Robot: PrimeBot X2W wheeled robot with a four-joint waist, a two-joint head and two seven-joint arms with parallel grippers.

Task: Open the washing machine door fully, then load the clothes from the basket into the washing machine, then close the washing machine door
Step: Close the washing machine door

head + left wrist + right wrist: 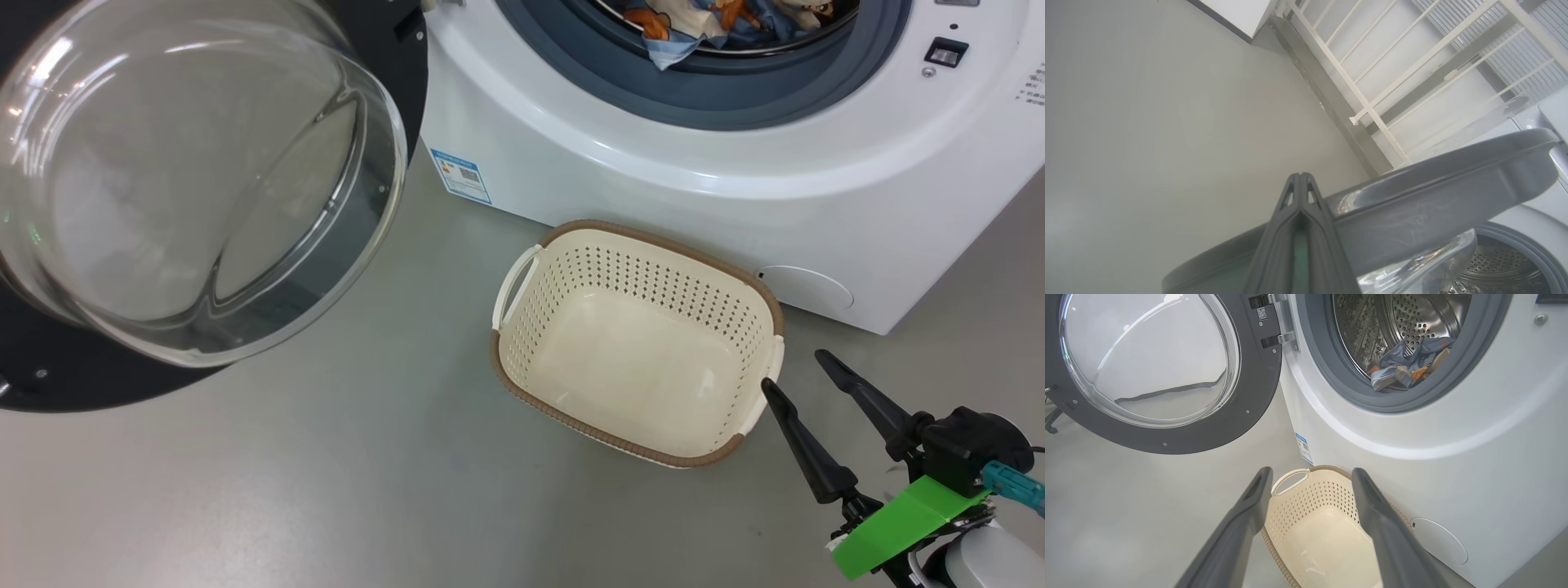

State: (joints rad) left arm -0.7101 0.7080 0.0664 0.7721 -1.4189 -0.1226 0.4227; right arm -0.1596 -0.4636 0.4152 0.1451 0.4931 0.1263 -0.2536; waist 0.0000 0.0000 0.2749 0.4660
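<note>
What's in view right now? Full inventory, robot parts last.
washing machine: 1, white, behind basket.
washing machine door: 1, black rim, clear glass, swung open at left.
clothes: one pile, light blue with orange print, in drum.
basket: 1, cream, brown rim, on floor before machine, empty.
label: 1, blue, machine's lower left corner.
floor: grey.
left gripper: 1, dark, jaws shut, by door's edge.
right gripper: 1, dark, jaws open, near basket's right end.

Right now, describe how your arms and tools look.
The right tool: two long, tapered black fingers on a black body, a bright green plate beneath, a teal cable plug beside it, and a white forearm shell. The left tool: dark grey fingers with cut-out windows near their tips.
</note>
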